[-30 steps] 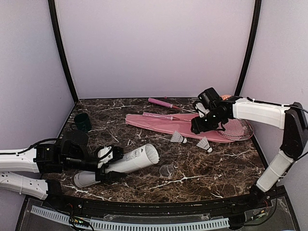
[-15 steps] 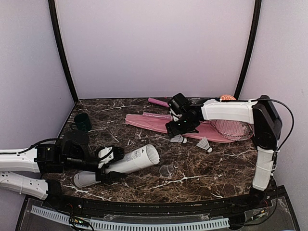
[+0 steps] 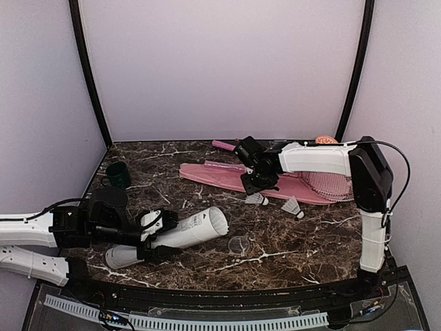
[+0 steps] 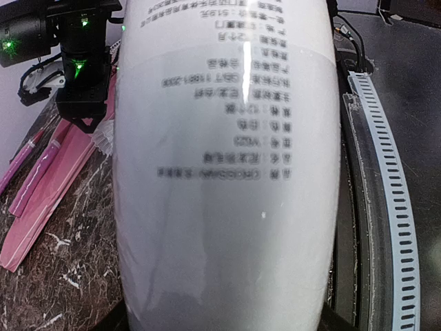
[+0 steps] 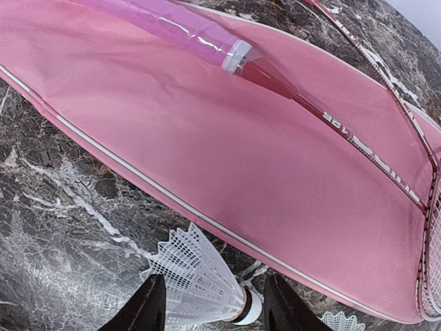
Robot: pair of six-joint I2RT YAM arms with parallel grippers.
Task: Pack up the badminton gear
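Observation:
My left gripper (image 3: 153,234) is shut on the long pale grey tube (image 3: 186,229), which is held up off the table with its open end pointing right. The tube fills the left wrist view (image 4: 220,172). My right gripper (image 3: 258,185) is open and hangs just above a white shuttlecock (image 3: 255,199). In the right wrist view the shuttlecock (image 5: 200,286) lies between the fingertips of the gripper (image 5: 215,307), untouched. A second shuttlecock (image 3: 293,206) lies to its right. The pink cover (image 3: 227,177) lies behind them with one pink-handled racket (image 5: 179,31) on it. The other racket's handle (image 3: 231,147) lies further back.
A dark green cup (image 3: 118,175) stands at the back left. A clear round lid (image 3: 239,244) lies near the tube's open end. An orange-patterned bowl (image 3: 324,140) sits in the back right corner. Curved walls close in the table.
My right gripper has moved left from over the racket head, across the pink cover, to just above the nearer shuttlecock. The left arm and tube have not moved.

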